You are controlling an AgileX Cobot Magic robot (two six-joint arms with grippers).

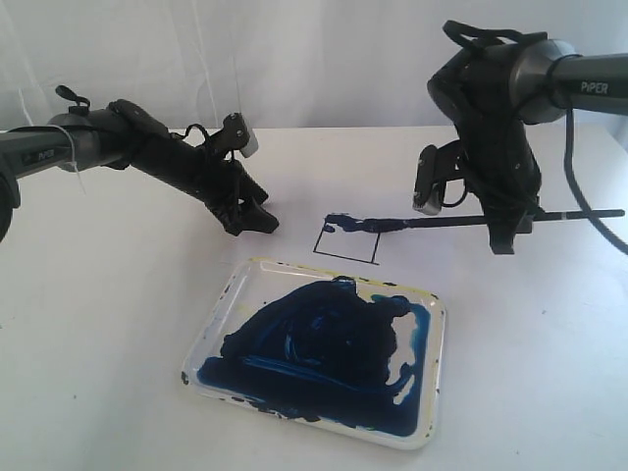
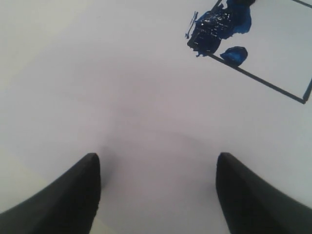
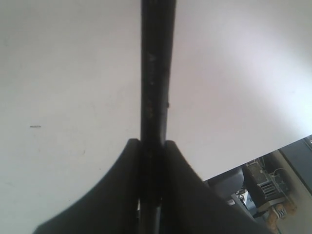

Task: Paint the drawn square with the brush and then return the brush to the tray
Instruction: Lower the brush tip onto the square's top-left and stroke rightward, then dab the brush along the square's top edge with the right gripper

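On the left we see a matte black arm reaching in over the smooth white tabletop [image 1: 108, 324]. Its left gripper [image 1: 251, 218] has two blunt, dark, wedge-shaped fingers [image 2: 90, 168] spread wide with only bare table between them. It sits low, just beside the left edge of the drawn square [image 1: 348, 241]; we cannot tell whether it touches the surface.

In front of it lies the shallow white rectangular tray [image 1: 218, 334] with rounded corners and glossy plastic-looking walls. Most of its floor is covered in thick, wet-looking dark blue paint that swirls in streaks, and yellowish specks dot the far rim.

Behind the tray is the small square, a thin black outline on the white surface. Its inside is mostly white. In the left wrist view its corner [image 2: 273, 53] carries a shiny blue-black smear and one smaller blue dab beside it.

The long, thin black-handled brush [image 1: 442, 223] is held nearly level, its blue-stained tip at the far left corner of the square and its handle running right, past the arm.

The right gripper [image 1: 505, 234] points down from a bulky dark arm. Its black fingers pinch the smooth handle [image 3: 156, 73] from both sides, well back from the bristles.
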